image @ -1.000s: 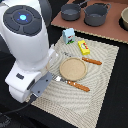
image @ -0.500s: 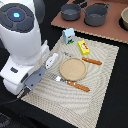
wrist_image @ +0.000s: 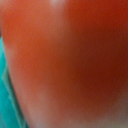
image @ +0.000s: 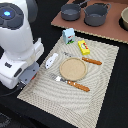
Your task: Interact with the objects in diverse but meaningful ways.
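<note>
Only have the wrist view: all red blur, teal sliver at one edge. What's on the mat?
Observer: A white tube lies on the mat, beside a round plate.
Operator: Carton?
Observer: The light blue carton stands upright at the mat's far edge, with the yellow packet beside it.
Operator: Tomato visible from outside?
Observer: Barely. In the exterior view the arm blocks the mat's left side.
</note>
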Controlling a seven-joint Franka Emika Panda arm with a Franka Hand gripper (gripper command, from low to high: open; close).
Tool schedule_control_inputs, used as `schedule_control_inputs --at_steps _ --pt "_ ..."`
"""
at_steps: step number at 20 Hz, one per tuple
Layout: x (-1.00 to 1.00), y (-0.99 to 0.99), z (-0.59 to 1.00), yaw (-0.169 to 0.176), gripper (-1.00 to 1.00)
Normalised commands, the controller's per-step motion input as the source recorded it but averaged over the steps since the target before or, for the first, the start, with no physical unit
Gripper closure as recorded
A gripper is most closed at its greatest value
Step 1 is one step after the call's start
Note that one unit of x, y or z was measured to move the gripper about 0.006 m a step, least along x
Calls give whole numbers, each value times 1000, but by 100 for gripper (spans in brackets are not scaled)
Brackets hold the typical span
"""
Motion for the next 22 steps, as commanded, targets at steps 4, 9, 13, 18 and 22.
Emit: schedule_control_inputs --at_steps 4,9,13,18,22 --pt "-765 231 -112 0 100" --pt "-371 126 327 -3 -100" --pt "-69 235 996 0 -100" --pt "-19 264 955 0 -100" --pt "-51 272 988 0 -100"
